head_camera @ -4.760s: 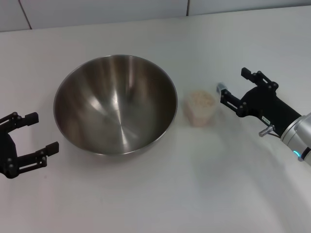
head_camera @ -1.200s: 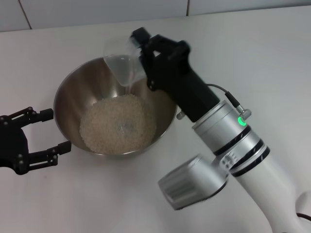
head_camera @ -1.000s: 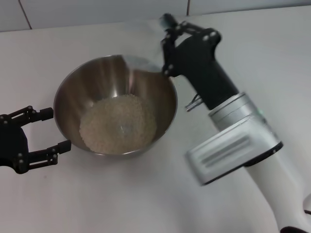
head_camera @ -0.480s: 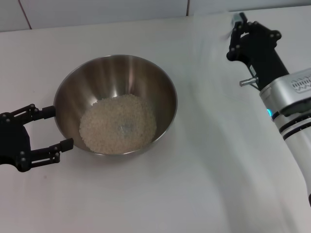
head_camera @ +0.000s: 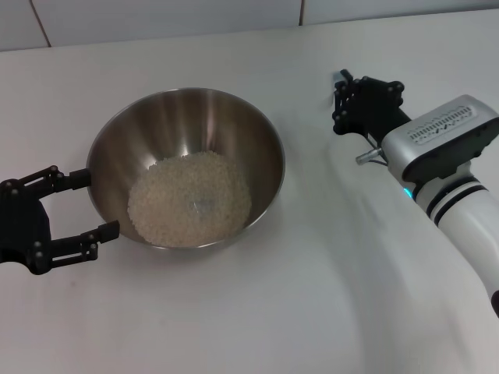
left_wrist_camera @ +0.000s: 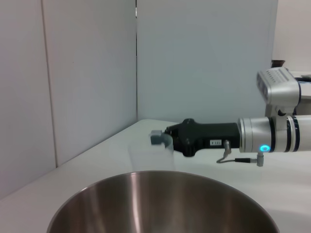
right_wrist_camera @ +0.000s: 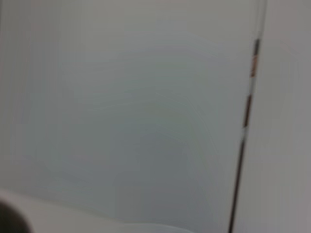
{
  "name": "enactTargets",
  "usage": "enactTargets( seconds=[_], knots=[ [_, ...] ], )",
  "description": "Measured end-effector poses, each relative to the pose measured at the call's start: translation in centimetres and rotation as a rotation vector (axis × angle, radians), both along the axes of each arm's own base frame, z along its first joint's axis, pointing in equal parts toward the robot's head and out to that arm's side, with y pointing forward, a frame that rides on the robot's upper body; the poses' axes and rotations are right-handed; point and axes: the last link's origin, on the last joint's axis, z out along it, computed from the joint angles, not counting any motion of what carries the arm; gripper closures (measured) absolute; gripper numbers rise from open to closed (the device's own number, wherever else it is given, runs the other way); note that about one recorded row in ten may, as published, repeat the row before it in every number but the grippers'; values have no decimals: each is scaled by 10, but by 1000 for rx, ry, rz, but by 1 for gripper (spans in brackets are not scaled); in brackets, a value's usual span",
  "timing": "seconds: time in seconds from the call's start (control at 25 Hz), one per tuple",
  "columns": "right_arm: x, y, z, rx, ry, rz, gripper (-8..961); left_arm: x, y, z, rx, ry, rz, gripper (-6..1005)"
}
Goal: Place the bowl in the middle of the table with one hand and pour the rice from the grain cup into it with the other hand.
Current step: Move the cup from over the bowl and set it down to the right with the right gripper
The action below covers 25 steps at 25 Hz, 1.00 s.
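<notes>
Left gripper (head_camera: 74, 214): fingers spread, empty, at the left edge of the steel bowl (head_camera: 261, 144).
Rice (head_camera: 189, 199): heaped inside the bowl.
Right gripper (head_camera: 347, 97): right of the bowl, clasping the translucent grain cup (left_wrist_camera: 150, 154).
Table (head_camera: 257, 312): plain white.

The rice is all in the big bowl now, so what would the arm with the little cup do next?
Probably lower the grain cup onto the table and let go. The rice already fills the bowl, and the right gripper holds the emptied cup off to the bowl's right.
</notes>
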Motion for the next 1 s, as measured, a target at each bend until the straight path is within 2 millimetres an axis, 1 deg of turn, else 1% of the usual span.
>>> enactTargets(
  seconds=[0.16, 0.48, 0.72, 0.84, 1.0],
  knots=[
    [2, 1, -9, -70, -53, -5, 936, 0, 0, 0, 1, 1, 1, 153],
    [-2, 0, -17, -113, -76, 19, 935, 1, 1, -1, -5, 4, -3, 153],
    [-4, -4, -20, -122, -59, 18, 904, 1, 1, -2, -6, 5, -4, 153],
    [-1, -6, -21, -125, -61, 12, 832, 1, 1, -2, -7, 6, -4, 153],
    [1, -16, -21, -125, -46, 21, 736, 0, 0, -1, -8, 6, -2, 153]
  ],
)
